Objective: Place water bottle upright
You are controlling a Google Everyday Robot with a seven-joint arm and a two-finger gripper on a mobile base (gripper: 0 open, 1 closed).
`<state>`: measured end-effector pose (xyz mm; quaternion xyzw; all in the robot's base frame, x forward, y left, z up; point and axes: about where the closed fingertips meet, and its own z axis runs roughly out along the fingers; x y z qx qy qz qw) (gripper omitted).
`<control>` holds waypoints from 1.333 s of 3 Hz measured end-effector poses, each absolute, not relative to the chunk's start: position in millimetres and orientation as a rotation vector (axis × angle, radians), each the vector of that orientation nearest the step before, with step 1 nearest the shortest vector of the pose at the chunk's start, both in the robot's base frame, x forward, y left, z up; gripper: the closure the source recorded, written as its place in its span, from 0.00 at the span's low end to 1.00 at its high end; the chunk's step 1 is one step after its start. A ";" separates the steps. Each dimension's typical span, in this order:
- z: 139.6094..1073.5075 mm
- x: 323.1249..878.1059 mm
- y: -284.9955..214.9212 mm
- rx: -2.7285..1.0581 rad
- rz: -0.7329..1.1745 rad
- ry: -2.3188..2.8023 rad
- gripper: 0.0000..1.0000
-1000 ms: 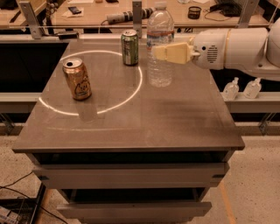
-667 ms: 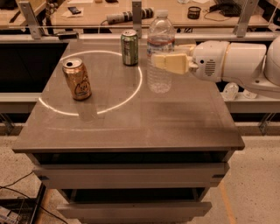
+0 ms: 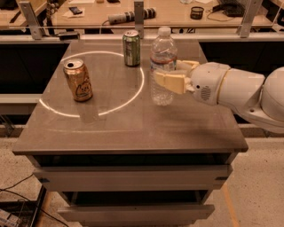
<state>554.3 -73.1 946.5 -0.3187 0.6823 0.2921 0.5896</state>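
The water bottle [image 3: 163, 51] is clear and ribbed, with a white cap and a thin label band. It is held upright just above the grey table [image 3: 133, 128], right of centre. My gripper [image 3: 166, 73] reaches in from the right and is shut on the bottle at mid-height. One cream finger [image 3: 171, 82] crosses the bottle's front and the other [image 3: 187, 65] sits behind it. The bottle's base looks to be a little above the table top.
A green can [image 3: 131, 48] stands upright at the back, just left of the bottle. An orange-gold can [image 3: 78, 80] stands at the left inside a white circle [image 3: 133, 95] marked on the table. A cluttered bench [image 3: 133, 13] runs behind the table.
The gripper has brought the bottle down and a little toward the table's front, keeping it upright. The arm has drawn in from the right. Both cans have stayed put.
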 end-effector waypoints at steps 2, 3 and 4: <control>946.8 554.7 -71.7 -0.742 0.673 1.587 1.00; 943.6 563.7 -70.0 -0.728 0.659 1.537 1.00; 914.2 582.6 -56.4 -0.723 0.636 1.480 1.00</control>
